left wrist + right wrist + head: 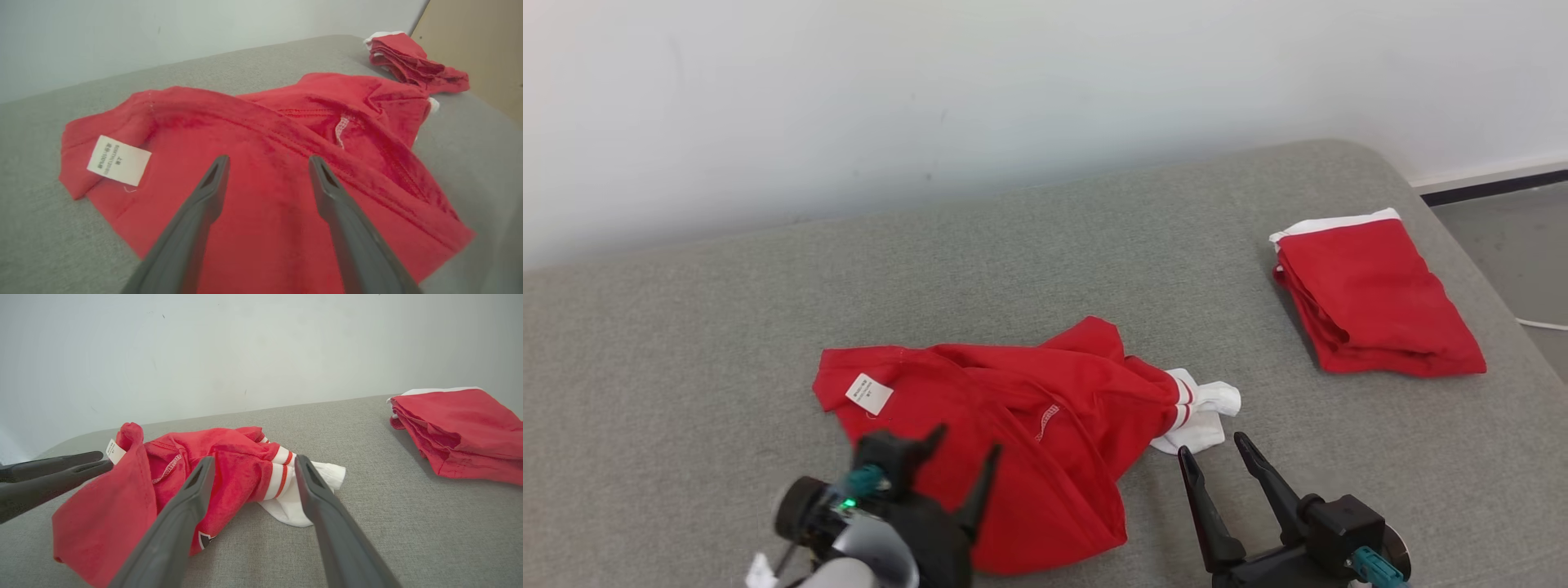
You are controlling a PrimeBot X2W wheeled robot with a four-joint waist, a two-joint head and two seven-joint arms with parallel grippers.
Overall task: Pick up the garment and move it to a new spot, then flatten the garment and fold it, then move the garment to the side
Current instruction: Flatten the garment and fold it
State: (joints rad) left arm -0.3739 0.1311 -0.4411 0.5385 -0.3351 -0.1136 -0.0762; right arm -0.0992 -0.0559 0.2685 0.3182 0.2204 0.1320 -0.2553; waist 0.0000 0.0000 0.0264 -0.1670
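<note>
Likely pick-up step. Garment (1013, 425) crumpled, lower centre. Left gripper (967, 438), right gripper (1210, 444) wide, empty; contact unclear. Next: descend, pinch edges.

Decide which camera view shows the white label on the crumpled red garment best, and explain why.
The left wrist view: the label lies close and flat, its print visible. In the head view the label is small; the right wrist view catches a corner of the label.

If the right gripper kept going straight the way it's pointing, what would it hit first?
Most likely the white, red-striped cuff of the crumpled red garment on the grey cushion, just ahead of the open right gripper; depth is hard to judge.
</note>
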